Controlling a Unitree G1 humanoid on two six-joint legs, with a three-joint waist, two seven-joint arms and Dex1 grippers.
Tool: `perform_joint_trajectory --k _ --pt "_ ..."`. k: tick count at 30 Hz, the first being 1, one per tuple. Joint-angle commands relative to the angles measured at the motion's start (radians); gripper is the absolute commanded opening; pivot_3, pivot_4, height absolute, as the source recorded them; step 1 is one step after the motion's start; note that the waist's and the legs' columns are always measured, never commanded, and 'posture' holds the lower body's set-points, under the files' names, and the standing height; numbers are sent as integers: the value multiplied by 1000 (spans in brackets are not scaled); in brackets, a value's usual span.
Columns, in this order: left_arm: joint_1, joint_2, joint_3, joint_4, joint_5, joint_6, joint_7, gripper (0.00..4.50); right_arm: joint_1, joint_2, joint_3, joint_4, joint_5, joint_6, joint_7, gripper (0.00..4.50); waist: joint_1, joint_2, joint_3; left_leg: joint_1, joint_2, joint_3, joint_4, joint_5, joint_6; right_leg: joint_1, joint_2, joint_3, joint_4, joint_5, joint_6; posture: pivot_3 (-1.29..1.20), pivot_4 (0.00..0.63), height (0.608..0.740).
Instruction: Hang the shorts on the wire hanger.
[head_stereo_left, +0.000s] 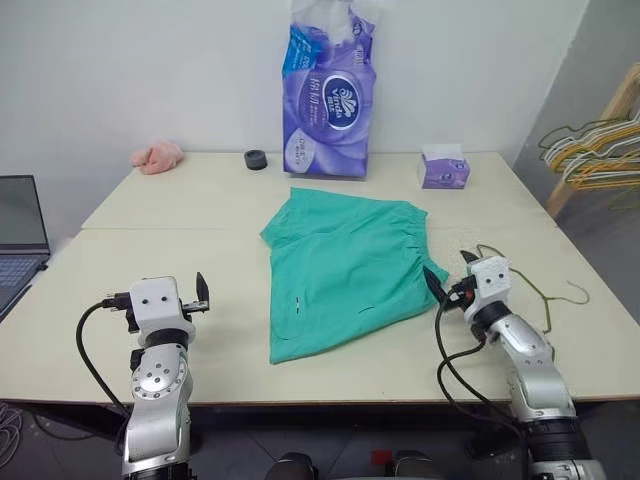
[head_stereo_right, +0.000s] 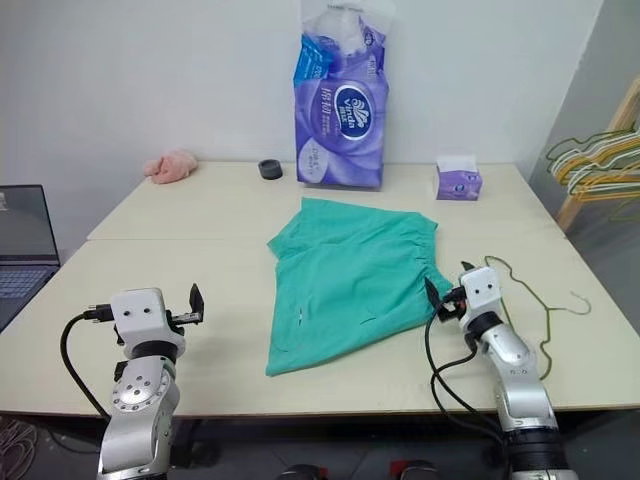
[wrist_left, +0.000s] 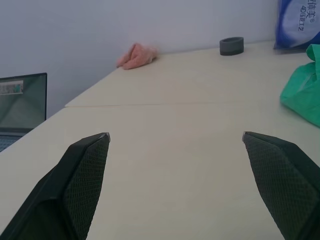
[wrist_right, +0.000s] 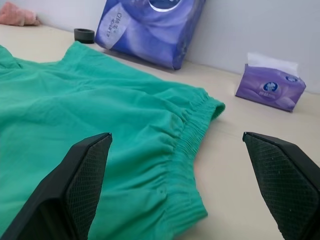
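Note:
Teal-green shorts (head_stereo_left: 345, 265) lie flat in the middle of the table, with the gathered waistband (wrist_right: 187, 145) along their right edge. A thin olive-grey wire hanger (head_stereo_left: 546, 292) lies on the table to the right of the shorts, partly hidden behind my right wrist. My right gripper (head_stereo_left: 452, 272) hovers open at the near end of the waistband and holds nothing. In the right wrist view the waistband runs ahead between the spread fingers (wrist_right: 85, 170). My left gripper (wrist_left: 175, 136) is open over bare table at the near left, well apart from the shorts.
At the back of the table (head_stereo_left: 200, 200) stand a tall purple tissue pack (head_stereo_left: 328, 100), a small purple tissue box (head_stereo_left: 444, 168), a black roll (head_stereo_left: 256, 159) and a pink cloth (head_stereo_left: 157, 156). A laptop (head_stereo_left: 20, 235) sits off the left edge. Bunched hangers (head_stereo_left: 600, 150) hang at the far right.

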Motion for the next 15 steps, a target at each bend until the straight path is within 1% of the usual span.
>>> perform_joint_trajectory --k 1,8,15 --pt "2 3 10 -59 0 -21 0 4500 -18 -5 -7 -10 3 -13 4 4479 1 0 0 0 0 0 0 0 0 0 0 0 0 0 0 94 0 740" --pt "5 18 5 -54 8 -40 -15 4500 -11 -6 -11 -16 8 -15 5 4479 1 0 0 0 0 0 0 0 0 0 0 0 0 0 0 84 0 740" --pt "9 20 14 -46 -38 -32 -58 4500 -2 -18 -7 -35 17 -13 30 4479 1 0 0 0 0 0 0 0 0 0 0 0 0 0 0 71 0 740"
